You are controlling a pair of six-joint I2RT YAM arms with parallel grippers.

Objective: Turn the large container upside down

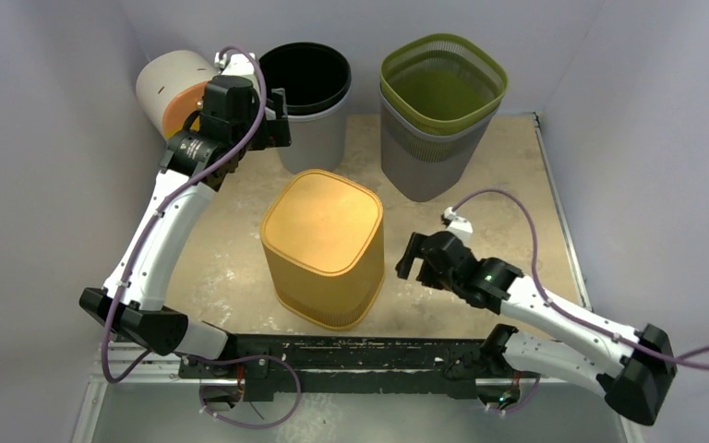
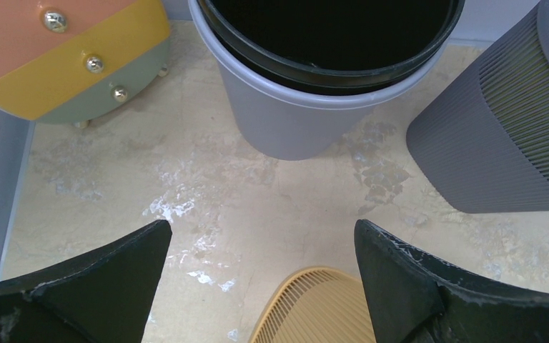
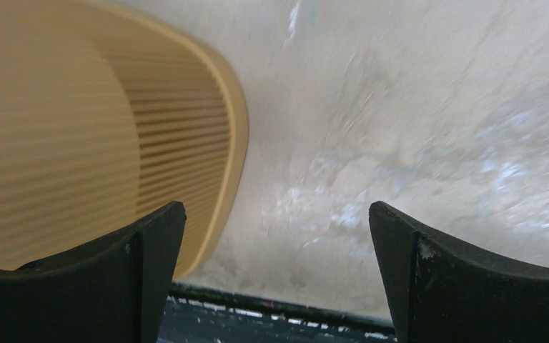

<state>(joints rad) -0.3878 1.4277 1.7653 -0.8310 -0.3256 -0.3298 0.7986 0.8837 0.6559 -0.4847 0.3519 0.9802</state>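
Here the yellow container (image 1: pixel 323 242) sits inverted just left of the wide-open, empty right claw (image 3: pixel 275 211); the left claw (image 2: pixel 261 225) gapes empty too.

This looks like a robot test lab, not a home. Plain pale walls (image 1: pixel 46 212) box in a small beige table (image 1: pixel 517 152). A white left arm (image 1: pixel 171 231) and right arm (image 1: pixel 563 318) are bolted to a black rail (image 1: pixel 351 355) at its edge, with purple cables (image 1: pixel 497 192) running along them.
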